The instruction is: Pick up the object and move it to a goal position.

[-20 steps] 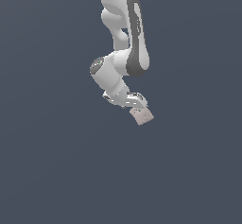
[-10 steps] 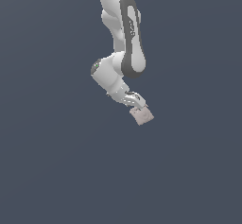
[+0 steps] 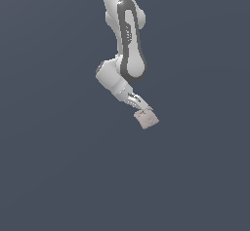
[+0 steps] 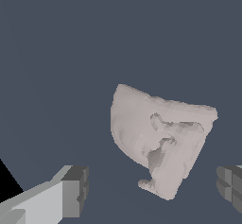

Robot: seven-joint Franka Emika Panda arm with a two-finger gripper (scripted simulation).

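Note:
The object [image 3: 147, 119] is a small pale pinkish-beige mottled block, seen against the plain dark grey ground below the arm. My gripper [image 3: 140, 106] is tilted and its tips sit right at the block's upper edge. In the wrist view the object [image 4: 158, 135] lies between and beyond the two grey fingertips [image 4: 75, 190], with a gap on each side. The gripper [image 4: 153, 186] is open and neither pad touches the block.
The glossy white arm with its dark grey inlay [image 3: 129, 45] hangs down from the top of the exterior view. Uniform dark grey ground [image 3: 58, 176] surrounds it. No other objects or edges show.
The arm's links have swung toward the exterior view's left and the wrist has turned. The gripper stays at the block's upper edge. The block has barely moved.

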